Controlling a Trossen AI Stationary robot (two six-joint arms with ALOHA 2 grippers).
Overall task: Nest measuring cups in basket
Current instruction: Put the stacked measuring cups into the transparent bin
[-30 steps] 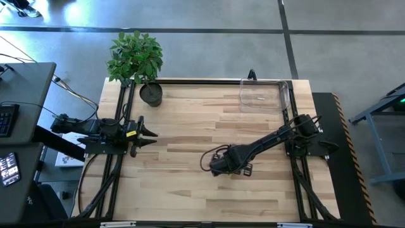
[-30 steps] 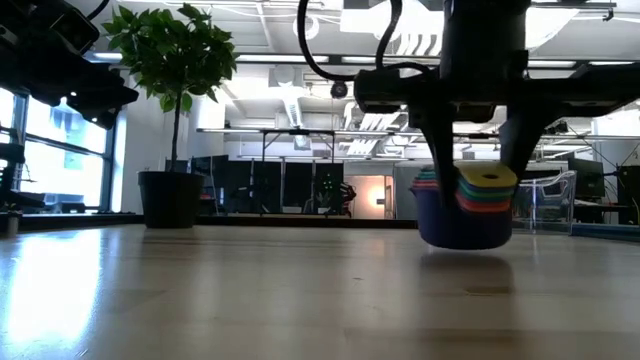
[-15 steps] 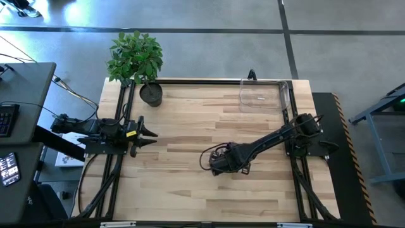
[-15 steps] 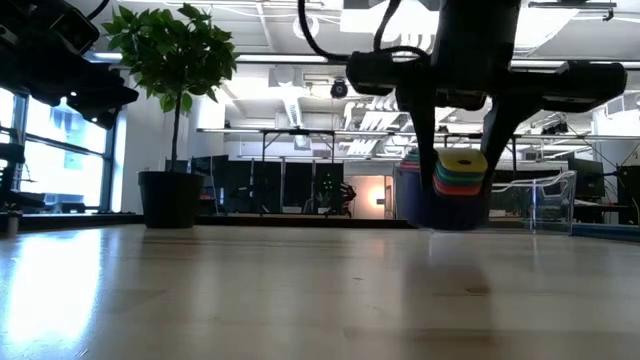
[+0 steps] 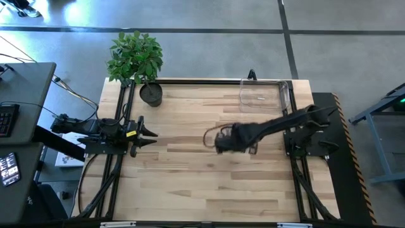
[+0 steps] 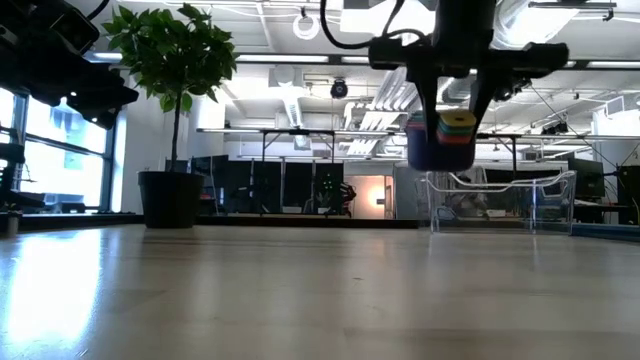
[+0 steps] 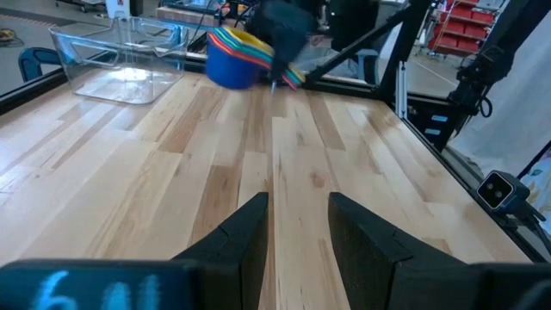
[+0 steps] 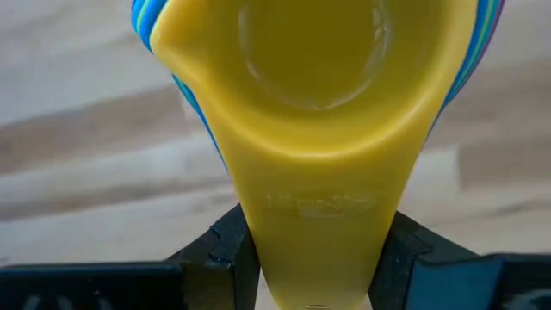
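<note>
Aloft, measuring cups (image 6: 441, 140) level, handles stacked.

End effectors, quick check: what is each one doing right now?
Left end effector: open, empty, parked at the table's left edge.
Right end effector: shut on the nested measuring cups, stack lifted clear of the table.

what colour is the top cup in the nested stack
Yellow: the top measuring cup shows best in the right wrist view.
</note>
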